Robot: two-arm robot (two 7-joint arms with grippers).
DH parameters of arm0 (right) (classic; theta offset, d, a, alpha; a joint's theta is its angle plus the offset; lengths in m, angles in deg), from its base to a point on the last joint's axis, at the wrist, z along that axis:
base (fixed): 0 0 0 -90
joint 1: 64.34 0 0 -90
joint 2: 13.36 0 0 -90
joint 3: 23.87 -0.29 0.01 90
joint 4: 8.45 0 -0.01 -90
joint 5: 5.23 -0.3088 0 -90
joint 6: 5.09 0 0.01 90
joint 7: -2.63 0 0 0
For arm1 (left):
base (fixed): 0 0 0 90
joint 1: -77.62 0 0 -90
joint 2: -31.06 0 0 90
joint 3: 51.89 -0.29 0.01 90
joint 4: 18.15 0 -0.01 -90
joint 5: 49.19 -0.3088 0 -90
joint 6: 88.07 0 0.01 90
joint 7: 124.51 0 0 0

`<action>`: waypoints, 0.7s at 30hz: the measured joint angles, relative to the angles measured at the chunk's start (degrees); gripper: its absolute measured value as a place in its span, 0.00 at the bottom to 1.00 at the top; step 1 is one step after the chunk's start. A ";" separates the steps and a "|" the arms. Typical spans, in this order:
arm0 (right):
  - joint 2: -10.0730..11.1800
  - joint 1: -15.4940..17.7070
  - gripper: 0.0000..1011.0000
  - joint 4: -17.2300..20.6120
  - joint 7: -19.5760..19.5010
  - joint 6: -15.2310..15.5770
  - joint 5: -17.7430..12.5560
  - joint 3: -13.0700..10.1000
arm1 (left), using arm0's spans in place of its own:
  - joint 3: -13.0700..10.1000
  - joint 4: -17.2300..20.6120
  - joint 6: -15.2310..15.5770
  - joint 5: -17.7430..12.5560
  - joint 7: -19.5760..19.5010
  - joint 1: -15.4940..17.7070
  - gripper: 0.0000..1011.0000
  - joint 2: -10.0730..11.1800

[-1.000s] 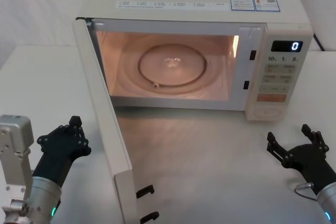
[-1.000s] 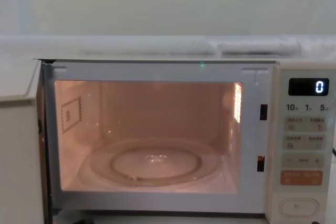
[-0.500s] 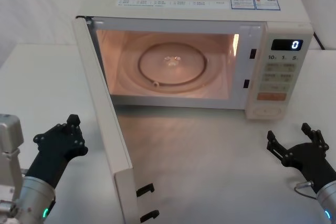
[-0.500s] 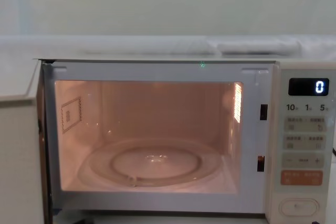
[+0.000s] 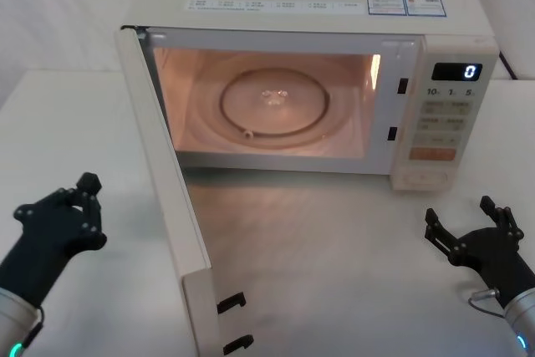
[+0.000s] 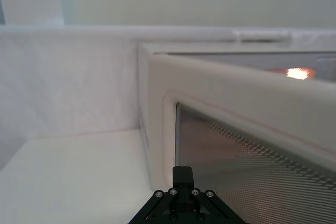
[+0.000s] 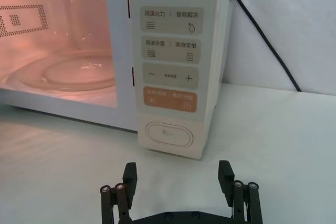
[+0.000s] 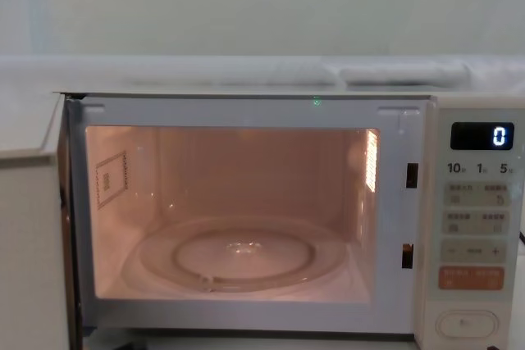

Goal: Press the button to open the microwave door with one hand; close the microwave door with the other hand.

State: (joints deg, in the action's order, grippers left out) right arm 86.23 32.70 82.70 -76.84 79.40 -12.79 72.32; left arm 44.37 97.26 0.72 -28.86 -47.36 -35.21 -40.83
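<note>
The microwave door [image 5: 163,198] is standing wide open, swung out toward the robot on its left-side hinge, and the lit cavity is showing the glass turntable [image 5: 274,104]. The button [image 7: 168,135] is sitting at the bottom of the control panel [image 5: 445,119], below the orange key. The right gripper [image 5: 468,227] is hovering over the bench [image 5: 334,248] in front of the panel, fingers spread apart. The left gripper [image 5: 58,211] is hanging outside the door, near its outer face; I cannot tell how its fingers are standing.
</note>
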 joint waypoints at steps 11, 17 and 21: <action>0.00 0.00 0.99 0.00 0.00 0.00 0.00 0.00 | 4.31 3.45 -0.05 6.88 -6.40 -3.02 0.00 5.14; 0.00 0.00 0.99 0.00 0.00 0.00 0.00 0.00 | 3.39 3.81 -0.18 7.17 -7.59 -2.43 0.00 7.23; 0.00 0.00 0.99 0.00 0.00 0.00 0.00 0.00 | 1.83 3.81 -0.21 7.14 -8.31 -1.12 0.00 8.79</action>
State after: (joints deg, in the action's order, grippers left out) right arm 86.23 32.70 82.70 -76.84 79.40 -12.79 72.32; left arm 46.20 101.07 0.51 -21.72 -55.67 -36.33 -32.04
